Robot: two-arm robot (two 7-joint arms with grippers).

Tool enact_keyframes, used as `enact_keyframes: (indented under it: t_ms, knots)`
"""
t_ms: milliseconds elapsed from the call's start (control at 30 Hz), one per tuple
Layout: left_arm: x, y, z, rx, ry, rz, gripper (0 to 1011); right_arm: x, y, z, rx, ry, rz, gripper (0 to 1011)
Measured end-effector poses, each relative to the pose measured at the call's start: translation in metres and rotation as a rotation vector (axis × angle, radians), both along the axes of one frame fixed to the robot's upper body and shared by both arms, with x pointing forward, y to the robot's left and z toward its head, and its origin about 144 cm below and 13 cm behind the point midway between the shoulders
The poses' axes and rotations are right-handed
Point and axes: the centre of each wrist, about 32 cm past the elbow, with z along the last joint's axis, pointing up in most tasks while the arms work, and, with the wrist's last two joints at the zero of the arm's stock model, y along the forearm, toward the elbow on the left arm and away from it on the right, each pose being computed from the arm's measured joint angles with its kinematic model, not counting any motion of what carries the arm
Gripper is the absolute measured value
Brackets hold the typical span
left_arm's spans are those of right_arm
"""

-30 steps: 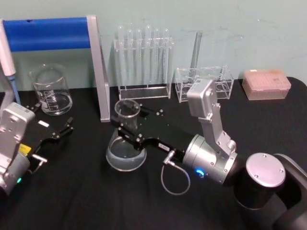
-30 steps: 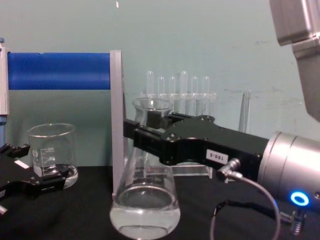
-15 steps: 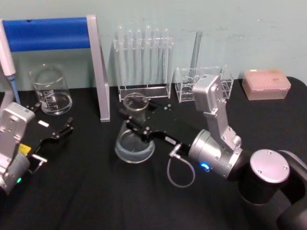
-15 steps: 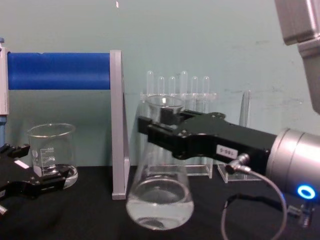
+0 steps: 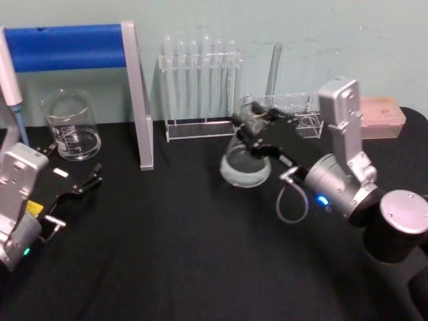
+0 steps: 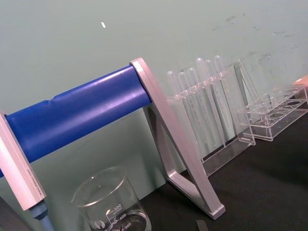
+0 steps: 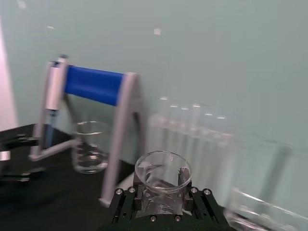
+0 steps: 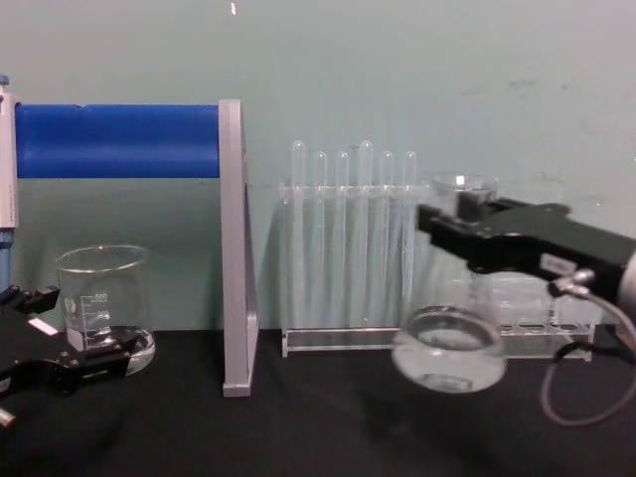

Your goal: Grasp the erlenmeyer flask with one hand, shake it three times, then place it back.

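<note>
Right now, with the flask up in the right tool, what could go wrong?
1. The erlenmeyer flask hangs off the table near the test tube rack; a wide swing could strike it.
2. The right tool grips only the smooth neck, so it might slip.
3. Its open mouth could let liquid slosh out.
The left tool sits parked at left.

Tabletop (image 5: 167, 254) centre open; test-tube rack (image 5: 199, 87), low rack (image 5: 307, 117) close behind lifted erlenmeyer flask (image 5: 245, 167); stand post (image 5: 137, 100), beaker (image 5: 70, 127) left.
</note>
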Motion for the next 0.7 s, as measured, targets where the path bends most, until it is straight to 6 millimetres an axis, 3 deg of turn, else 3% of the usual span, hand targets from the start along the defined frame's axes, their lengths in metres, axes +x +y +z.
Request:
enact_keyframes:
  t_ms: [433,700]
  knots:
    - [0.000,0.000,0.000,0.000,0.000,0.000,1001,0.009,-0.029,0.001,-0.011,-0.013,-0.154,450]
    - [0.000,0.000,0.000,0.000,0.000,0.000,1001,0.010,-0.030,0.000,-0.016,-0.015,-0.166,450]
